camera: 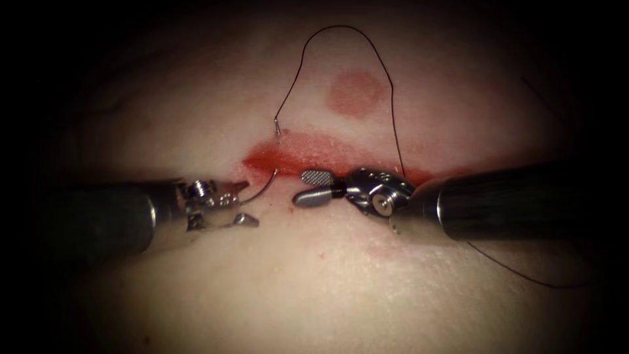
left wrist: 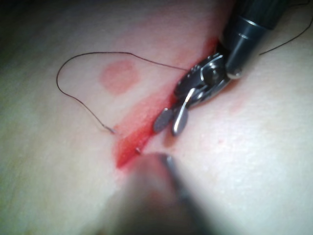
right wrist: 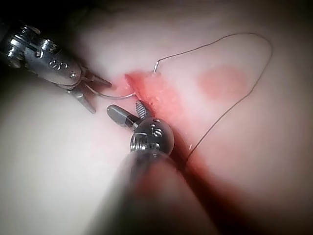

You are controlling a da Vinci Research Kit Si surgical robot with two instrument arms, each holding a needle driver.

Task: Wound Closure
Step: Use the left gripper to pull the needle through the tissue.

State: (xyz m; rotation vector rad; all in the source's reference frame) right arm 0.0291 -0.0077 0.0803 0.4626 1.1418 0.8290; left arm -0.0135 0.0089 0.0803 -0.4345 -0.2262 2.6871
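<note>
Left pincer [camera: 244, 202] open around the needle [camera: 263, 188] – buried mid-curve in the tissue [camera: 314, 288] at the cut [camera: 308, 154] – while right pincer [camera: 313, 187] gapes empty, thread [camera: 341, 39] looping slack.

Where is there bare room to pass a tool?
Free: bare tissue below the left tool and right tool, and left of the thread loop. Crowded: the cut, where both, open and empty, flank the needle lodged in the tissue.
</note>
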